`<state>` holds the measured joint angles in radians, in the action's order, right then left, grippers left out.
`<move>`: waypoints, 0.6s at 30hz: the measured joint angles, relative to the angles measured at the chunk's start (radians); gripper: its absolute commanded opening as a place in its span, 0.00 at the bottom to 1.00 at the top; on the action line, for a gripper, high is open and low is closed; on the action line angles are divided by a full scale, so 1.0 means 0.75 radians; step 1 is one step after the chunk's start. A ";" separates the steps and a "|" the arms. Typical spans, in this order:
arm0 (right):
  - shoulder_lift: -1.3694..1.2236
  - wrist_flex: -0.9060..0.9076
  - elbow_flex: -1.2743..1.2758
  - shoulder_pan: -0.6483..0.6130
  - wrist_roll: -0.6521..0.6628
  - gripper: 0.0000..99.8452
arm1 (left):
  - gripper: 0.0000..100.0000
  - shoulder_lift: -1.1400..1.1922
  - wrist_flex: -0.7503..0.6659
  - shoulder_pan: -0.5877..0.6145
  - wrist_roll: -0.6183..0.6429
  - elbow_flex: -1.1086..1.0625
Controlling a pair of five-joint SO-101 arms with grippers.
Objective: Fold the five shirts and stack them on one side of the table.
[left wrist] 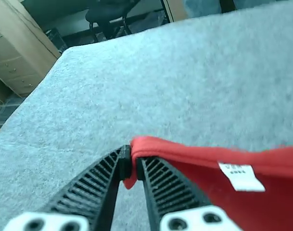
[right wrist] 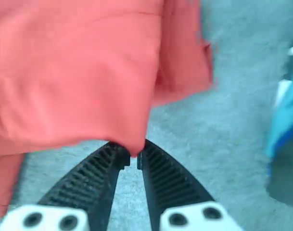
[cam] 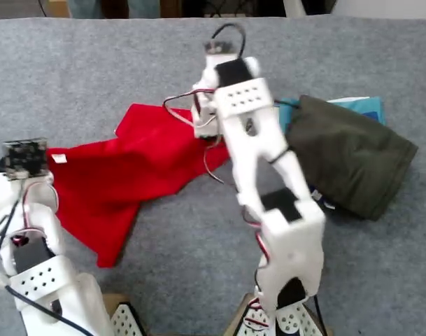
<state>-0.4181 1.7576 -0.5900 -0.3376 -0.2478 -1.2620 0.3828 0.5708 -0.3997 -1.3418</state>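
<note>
Red shirt [cam: 129,168] spread crumpled mid-table; folded dark-green shirt [cam: 349,154] w/ blue shirt [cam: 366,106] underneath.

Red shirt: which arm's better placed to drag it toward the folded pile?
Right, probably: the right gripper is shut on the red shirt edge nearest the olive pile; the left gripper pinches the far, labelled edge.

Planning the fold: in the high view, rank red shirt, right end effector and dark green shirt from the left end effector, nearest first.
1. Red shirt, left side, pinched by the left end effector.
2. Right end effector, centre, on the same shirt.
3. Dark green shirt, far right.
</note>
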 measured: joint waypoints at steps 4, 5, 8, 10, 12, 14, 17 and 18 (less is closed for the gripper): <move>0.268 0.002 -0.004 0.023 0.006 0.01 | 0.03 0.000 0.231 -0.049 0.143 0.266; 0.336 0.002 -0.018 0.023 0.006 0.01 | 0.03 0.000 0.295 -0.072 0.172 0.348; 0.516 -0.008 -0.110 0.020 0.006 0.01 | 0.03 0.000 0.471 -0.158 0.237 0.604; 0.616 -0.025 -0.194 0.020 0.006 0.01 | 0.03 0.000 0.569 -0.203 0.270 0.771; 0.702 -0.039 -0.278 0.020 0.006 0.01 | 0.03 0.000 0.638 -0.231 0.297 0.935; 0.767 -0.057 -0.374 0.020 0.006 0.01 | 0.03 0.000 0.679 -0.241 0.325 1.101; 0.839 -0.092 -0.534 0.020 0.006 0.01 | 0.03 0.031 0.710 -0.243 0.344 1.334; 0.859 -0.106 -0.591 0.020 -0.006 0.01 | 0.03 0.051 0.714 -0.243 0.348 1.410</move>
<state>0.2263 1.6778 -1.0334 -0.3222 -0.2524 -1.2236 0.9183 0.3882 -0.1389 -0.2846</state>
